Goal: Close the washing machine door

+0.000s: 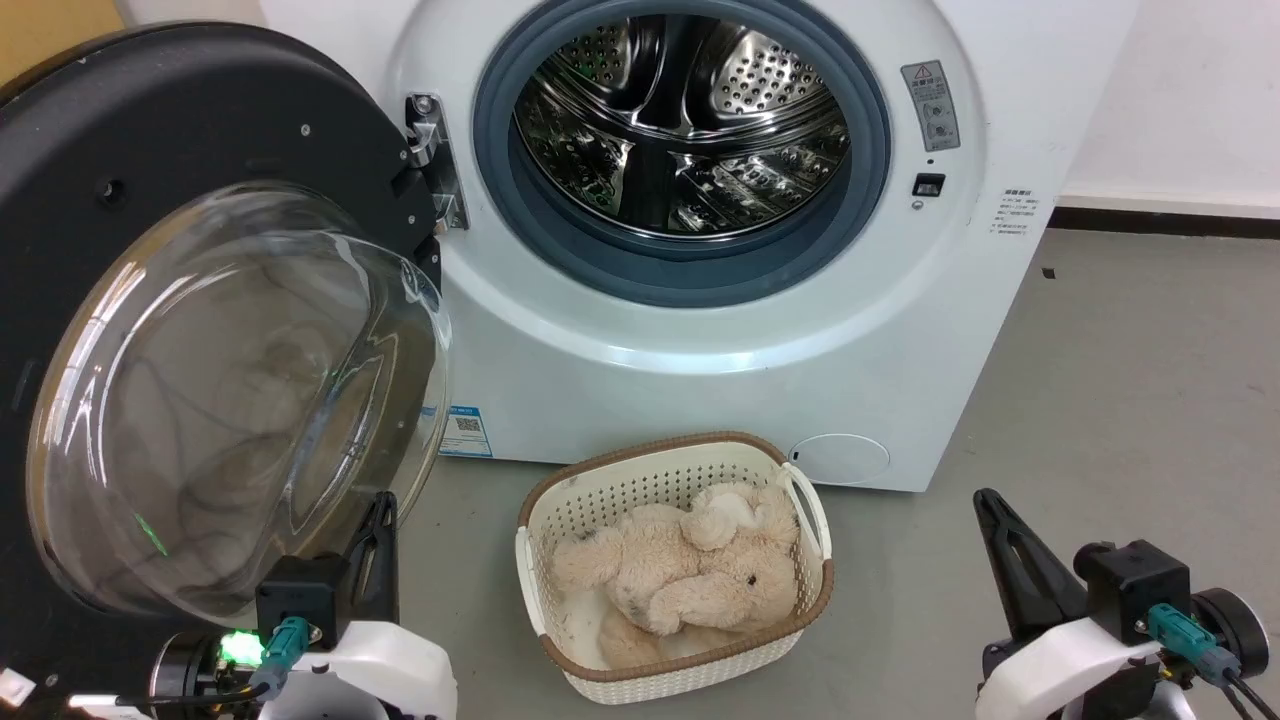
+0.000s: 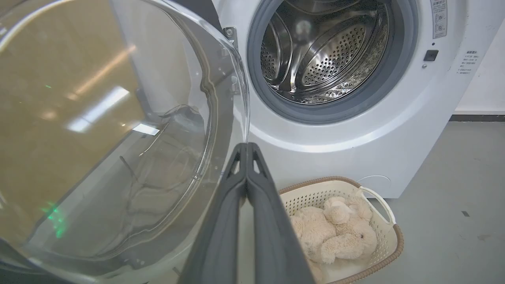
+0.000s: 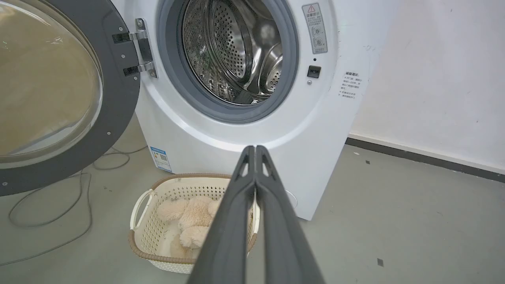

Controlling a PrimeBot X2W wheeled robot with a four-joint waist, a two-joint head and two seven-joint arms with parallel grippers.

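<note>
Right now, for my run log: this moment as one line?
washing machine door: wide open | left gripper: shut, empty, beside it | right gripper: shut, empty | basket with plush toy: before washing machine

The floor [image 1: 1150, 400] is smooth, matte grey, with faint scuffs and a few small dark marks [image 3: 379, 262]. At the far right stands a plain white wall [image 1: 1190, 90], lightly scuffed in places. A black baseboard [image 1: 1170, 220] runs along its foot where it meets the floor. In the far left corner a tan panel [image 1: 50, 30] shows, with too little of it visible to tell what it is. On the left, a thin grey cable [image 3: 90, 205] lies in loose loops on the floor. The light is soft and even, and shadows are weak.
</note>
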